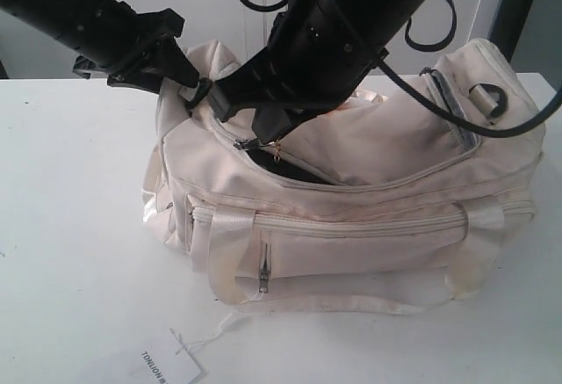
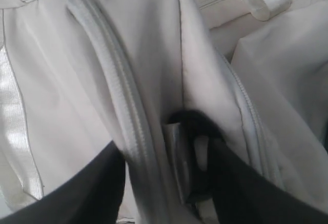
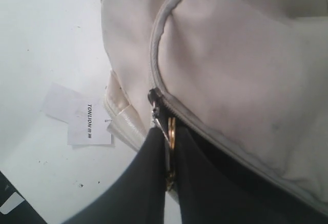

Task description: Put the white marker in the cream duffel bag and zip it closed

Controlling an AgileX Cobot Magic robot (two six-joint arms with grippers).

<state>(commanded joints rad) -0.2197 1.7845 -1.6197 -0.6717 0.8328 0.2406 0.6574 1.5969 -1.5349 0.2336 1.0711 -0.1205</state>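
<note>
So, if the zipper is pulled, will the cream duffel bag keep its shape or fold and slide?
Probably floppy: the cream duffel bag sags and creases, so its top may bunch behind the gold ring pinched by the right gripper. It may also slide on the smooth table; slack sides suggest little weight.

Duffel bag (image 1: 369, 217) on table (image 1: 70, 226); tag (image 1: 167, 365) before it (front-left).

Matt cloth bag (image 1: 369, 151), glossy webbing handles (image 1: 225, 245)
</note>
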